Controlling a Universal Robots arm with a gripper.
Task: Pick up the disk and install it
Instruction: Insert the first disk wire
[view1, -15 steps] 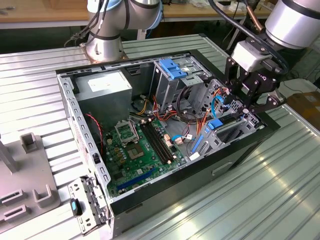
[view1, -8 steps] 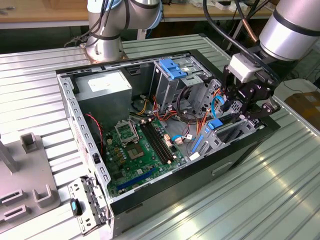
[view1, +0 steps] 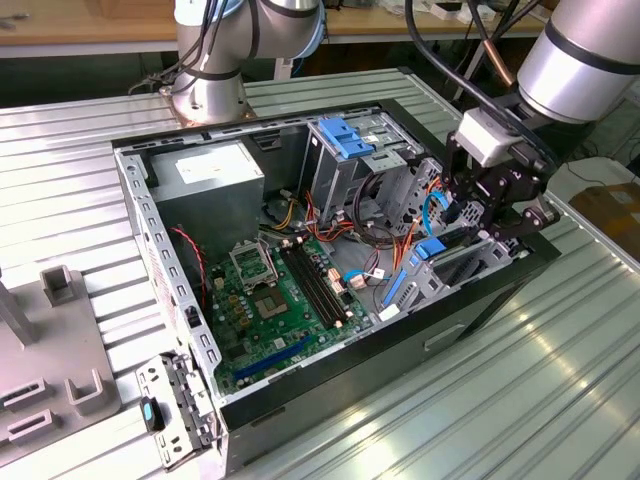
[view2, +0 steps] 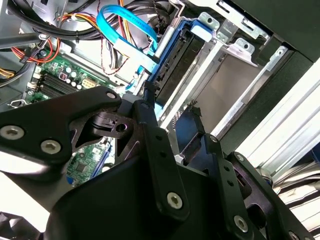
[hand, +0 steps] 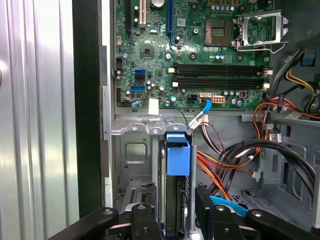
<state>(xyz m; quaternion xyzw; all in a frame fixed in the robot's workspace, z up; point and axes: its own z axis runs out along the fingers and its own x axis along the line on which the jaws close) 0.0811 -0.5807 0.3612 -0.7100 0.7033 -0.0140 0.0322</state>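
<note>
I am holding my claw (view2: 172, 102) open, fingers (view2: 152, 130) spread and gripping nothing. I judge the work calls for squaring them to the flat faces of the disk (hand: 175, 210) and steering clear of the blue data cable (view2: 127, 32). The disk is standing on edge in the drive cage (hand: 131, 150), just beyond my fingertips and in line with their gap. In the exterior view it is sitting at about eight o'clock from my claw, its blue tab (hand: 178, 152) pointing toward the motherboard (hand: 200, 75).

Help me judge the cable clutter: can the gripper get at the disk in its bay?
Probably yes: the open gripper sits right at the disk, and the cables lie beside it, not between.
</note>
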